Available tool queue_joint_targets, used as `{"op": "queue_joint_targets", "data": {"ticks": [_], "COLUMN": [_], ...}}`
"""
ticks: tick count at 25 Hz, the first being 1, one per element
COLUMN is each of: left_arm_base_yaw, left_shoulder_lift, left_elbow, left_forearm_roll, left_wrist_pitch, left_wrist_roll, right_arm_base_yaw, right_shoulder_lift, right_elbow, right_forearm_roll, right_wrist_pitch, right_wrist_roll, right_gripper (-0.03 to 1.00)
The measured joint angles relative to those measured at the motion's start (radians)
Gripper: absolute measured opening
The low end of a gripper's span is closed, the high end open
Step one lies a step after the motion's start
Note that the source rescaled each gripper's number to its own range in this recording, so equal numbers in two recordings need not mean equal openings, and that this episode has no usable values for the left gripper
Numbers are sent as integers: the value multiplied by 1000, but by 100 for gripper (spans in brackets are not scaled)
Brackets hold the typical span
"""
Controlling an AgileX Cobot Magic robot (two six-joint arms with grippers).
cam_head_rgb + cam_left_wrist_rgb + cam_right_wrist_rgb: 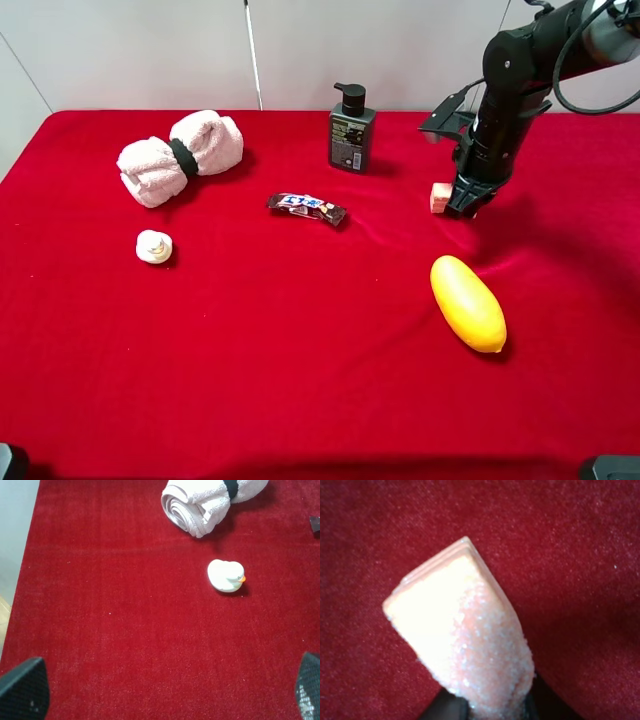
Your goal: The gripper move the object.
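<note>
The object is a small pale pink block lying on the red cloth at the back right. My right gripper points down at it, with the narrow black fingers shut on its near end. In the right wrist view the object fills the picture, and its near end rests between the black fingertips. My left gripper is open over bare cloth at the left, its two fingertips at the picture's lower corners.
A yellow oval fruit lies in front of the object. A black pump bottle stands to its left, then a snack bar. A rolled pink towel and a small white duck sit at the left.
</note>
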Motion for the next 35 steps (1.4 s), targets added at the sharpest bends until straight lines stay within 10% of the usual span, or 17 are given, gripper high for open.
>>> {"op": "queue_joint_targets", "data": {"ticks": [21, 35], "left_arm_base_yaw": [0, 0], "left_shoulder_lift": [0, 0], "left_elbow": [0, 0], "left_forearm_roll": [0, 0], "left_wrist_pitch": [0, 0], "left_wrist_roll": [0, 0], "right_arm_base_yaw": [0, 0], "right_shoulder_lift": [0, -84], "right_elbow": [0, 0], "right_forearm_roll": [1, 0], "right_wrist_pitch": [16, 34], "right_wrist_roll": [0, 0], "right_gripper": [96, 100]}}
